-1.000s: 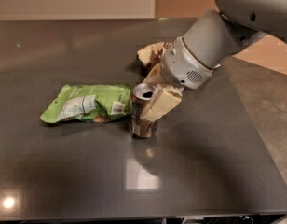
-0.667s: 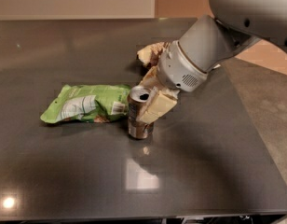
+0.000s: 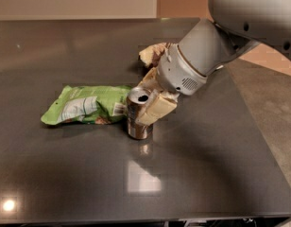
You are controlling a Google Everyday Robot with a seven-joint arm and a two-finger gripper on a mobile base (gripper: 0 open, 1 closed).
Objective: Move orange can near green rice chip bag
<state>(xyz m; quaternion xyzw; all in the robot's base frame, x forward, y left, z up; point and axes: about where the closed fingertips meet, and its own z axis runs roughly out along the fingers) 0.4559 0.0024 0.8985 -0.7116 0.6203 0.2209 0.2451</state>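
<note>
The orange can [image 3: 137, 122] stands upright on the dark table, its silver top with the pull-tab hole facing up. The green rice chip bag [image 3: 86, 104] lies flat just left of it, its right end touching or almost touching the can. My gripper [image 3: 149, 100] comes in from the upper right, its cream fingers [image 3: 157, 112] open at the can's upper part.
A brown-and-cream bag [image 3: 151, 54] lies behind the gripper, partly hidden by the arm [image 3: 202, 56]. The dark table [image 3: 207, 164] ends at the right edge, with floor beyond. A bright light reflection shows at the table's front left.
The gripper has moved the can a little to the left, closer to the green bag's right end. The bags have not moved.
</note>
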